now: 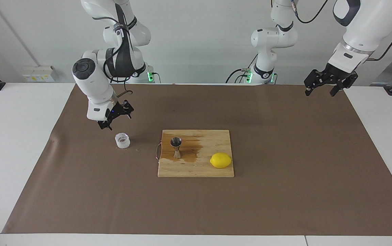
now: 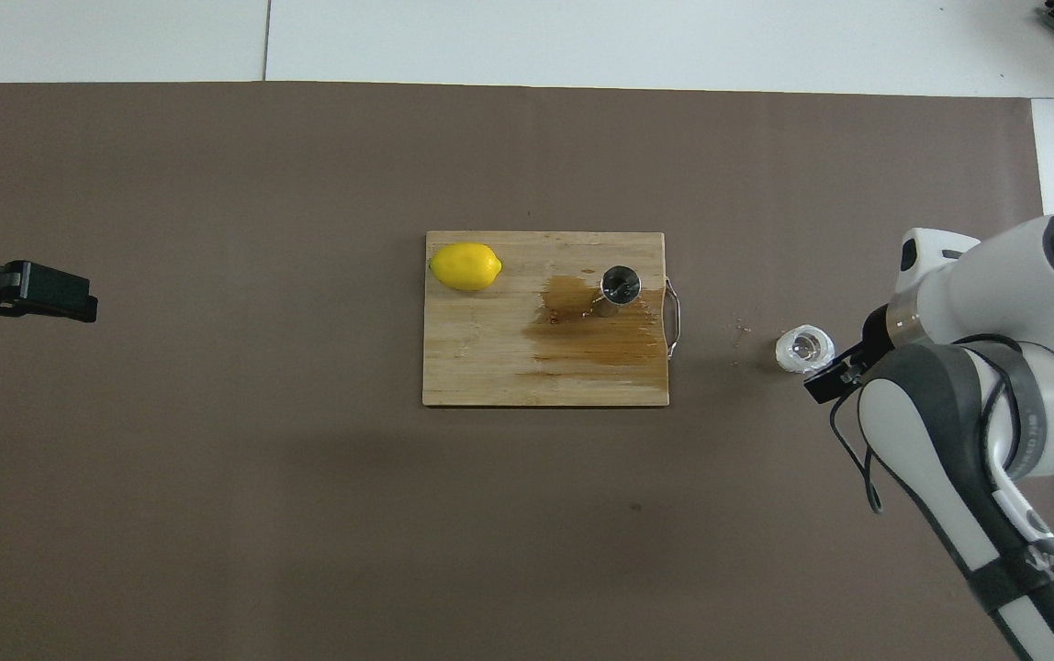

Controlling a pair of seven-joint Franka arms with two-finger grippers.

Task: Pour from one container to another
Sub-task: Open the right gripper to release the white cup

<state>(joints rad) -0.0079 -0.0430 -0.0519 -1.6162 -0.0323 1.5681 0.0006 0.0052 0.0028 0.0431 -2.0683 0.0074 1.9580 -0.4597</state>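
A small, squat cup (image 1: 122, 140) of see-through white plastic stands upright on the brown paper sheet (image 1: 284, 191) that covers the white desk (image 1: 11, 143). It has brownish bits inside and sits toward the right arm's end of the desk, near the handle end of the wooden board (image 1: 196, 169) but not touching it. A few tiny crumbs lie on the paper between the cup and the board. The right gripper (image 1: 115, 118) hangs in the air over the paper just beside the cup, holding nothing, and its black fingers are spread open. On the flat, pale board stands a shiny steel jigger (image 1: 176, 147), shaped like two cones joined at a thin waist, with its open mouth facing up. A dark wet stain (image 1: 192, 150) spreads over the wood around it. A smooth yellow lemon (image 1: 220, 160) lies on the same board, apart from the jigger. The left gripper (image 1: 325, 86) waits up high over the edge of the paper at the left arm's end, with its fingers open and empty.
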